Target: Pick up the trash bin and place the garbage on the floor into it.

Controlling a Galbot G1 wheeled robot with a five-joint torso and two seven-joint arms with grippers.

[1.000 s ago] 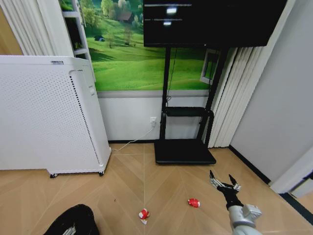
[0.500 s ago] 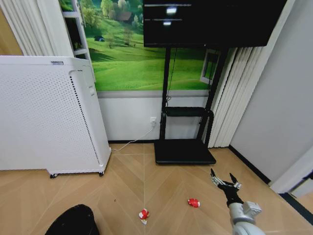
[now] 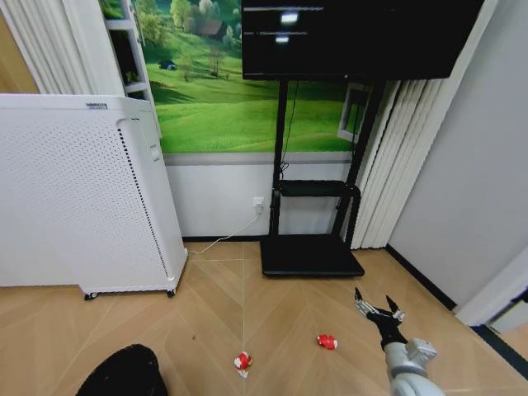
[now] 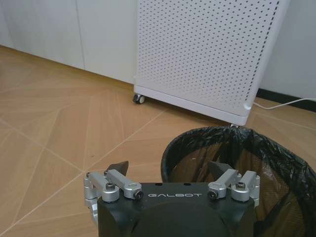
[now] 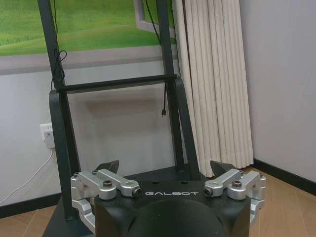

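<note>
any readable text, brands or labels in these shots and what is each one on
"GALBOT": on the black body of the left end effector, above the trash bin.
"GALBOT": on the black body of the right end effector.
Small label on top of the white air purifier: too small to read.
Bright marks on the TV screen: reflections, no readable text.

The trash bin (image 3: 124, 371) is a round black bin lined with a crinkled black bag, standing upright on the wooden floor at the lower left of the head frame, partly cut off by the bottom edge. In the left wrist frame its open mouth (image 4: 237, 163) fills the lower right. Two red-and-white wrapper lumps lie on the floor: one (image 3: 242, 361) at lower centre, the other (image 3: 327, 341) to its right and well apart from it.
</note>
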